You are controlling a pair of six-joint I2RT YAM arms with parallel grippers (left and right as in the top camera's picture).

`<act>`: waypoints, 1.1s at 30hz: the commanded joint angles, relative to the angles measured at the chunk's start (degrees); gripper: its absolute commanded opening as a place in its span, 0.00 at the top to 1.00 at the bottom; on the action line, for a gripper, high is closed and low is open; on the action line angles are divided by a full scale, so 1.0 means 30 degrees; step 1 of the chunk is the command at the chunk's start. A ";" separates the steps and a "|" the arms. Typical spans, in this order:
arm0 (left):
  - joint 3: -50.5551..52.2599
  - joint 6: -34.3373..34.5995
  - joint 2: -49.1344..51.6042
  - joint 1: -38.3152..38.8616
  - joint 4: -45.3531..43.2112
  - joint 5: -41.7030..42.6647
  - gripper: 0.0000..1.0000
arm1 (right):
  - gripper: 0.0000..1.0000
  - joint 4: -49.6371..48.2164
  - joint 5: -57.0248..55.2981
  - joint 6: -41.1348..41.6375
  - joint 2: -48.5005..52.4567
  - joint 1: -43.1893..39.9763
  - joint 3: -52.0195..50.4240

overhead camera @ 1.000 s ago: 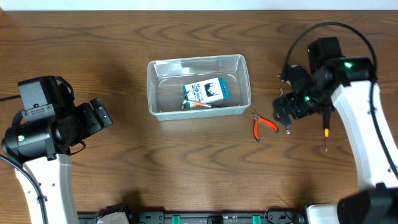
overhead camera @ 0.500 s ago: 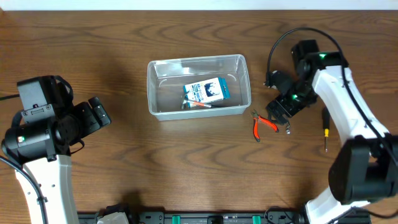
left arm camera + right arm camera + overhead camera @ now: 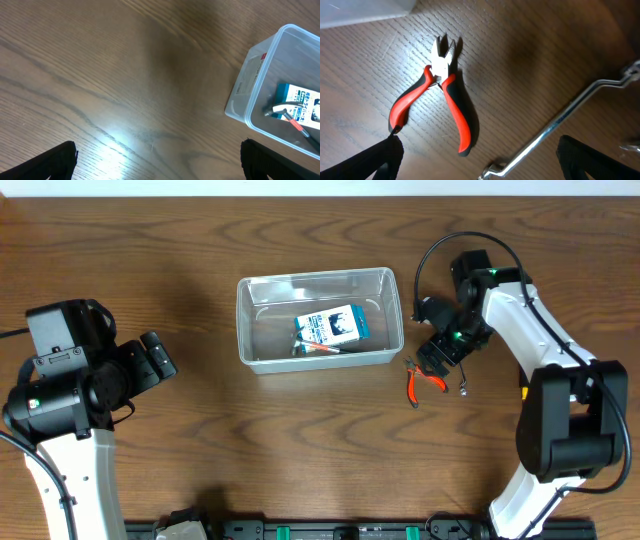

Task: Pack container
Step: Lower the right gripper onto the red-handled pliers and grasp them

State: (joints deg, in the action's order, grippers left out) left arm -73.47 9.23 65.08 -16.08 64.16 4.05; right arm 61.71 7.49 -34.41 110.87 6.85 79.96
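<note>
Overhead and wrist views of a two-arm robot at a dark wood-grain desk (image 3: 200,430), the task being to pack the container.

The container (image 3: 318,288), a clear plastic bin with rounded corners and a raised rim, sat at the middle of the desk. It already held a teal-and-white printed packet (image 3: 335,325) and a small orange-handled tool (image 3: 322,350). A pale label showed on one short wall.

The right end effector (image 3: 481,154) hung just above the pliers (image 3: 440,95), its fingers spread wide and holding nothing. The pliers lay flat at about four o'clock from the container. The left end effector (image 3: 159,156), equally wide and empty, waited well apart at about eight o'clock.

The step in hand looked to be picking up the pliers. In the right wrist view the bright metal nose pointed to twelve o'clock and the grips splayed to seven and five. A good grasp would probably close across both grips just below the pivot, where they are closest together and the rubbery red-and-black sleeves give friction. A thin, shiny steel rod (image 3: 560,125), possibly a slim wrench, lay between the pliers and one finger. Shifting toward nine o'clock before descending should keep it out of the grip.
</note>
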 commanded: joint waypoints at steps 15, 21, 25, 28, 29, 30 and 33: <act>0.0226 0.0240 -0.0153 -0.0117 -0.0146 -0.0248 0.02 | 0.04 -0.1100 -0.0204 -0.0699 0.1515 0.0248 -0.1304; 0.0226 0.0233 -0.0153 -0.0117 -0.0138 -0.0240 0.02 | 0.05 -0.2798 -0.0670 -0.0233 0.1515 0.0248 -0.2783; 0.0226 0.0240 -0.0153 -0.0117 -0.0138 -0.0240 0.02 | 0.08 -0.3898 -0.0707 0.0044 0.1515 0.0248 -0.3570; 0.0226 0.0240 -0.0153 -0.0117 -0.0131 -0.0240 0.02 | 0.08 -0.4459 -0.0707 0.0211 0.1515 0.0248 -0.3963; 0.0226 0.0240 -0.0153 -0.0117 -0.0131 -0.0240 0.02 | 0.08 -0.4568 -0.0707 0.0240 0.1515 0.0248 -0.4029; 0.0226 0.0240 -0.0153 -0.0117 -0.0131 -0.0240 0.02 | 0.08 -0.4634 -0.0707 0.0240 0.1515 0.0248 -0.4087; 0.0226 0.0233 -0.0153 -0.0117 -0.0131 -0.0240 0.02 | 0.09 -0.4721 -0.0707 0.0248 0.1515 0.0255 -0.4087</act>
State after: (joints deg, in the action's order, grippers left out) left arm -73.47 9.23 65.08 -16.08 63.86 4.05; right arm 48.56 4.78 -34.13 111.79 7.33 70.32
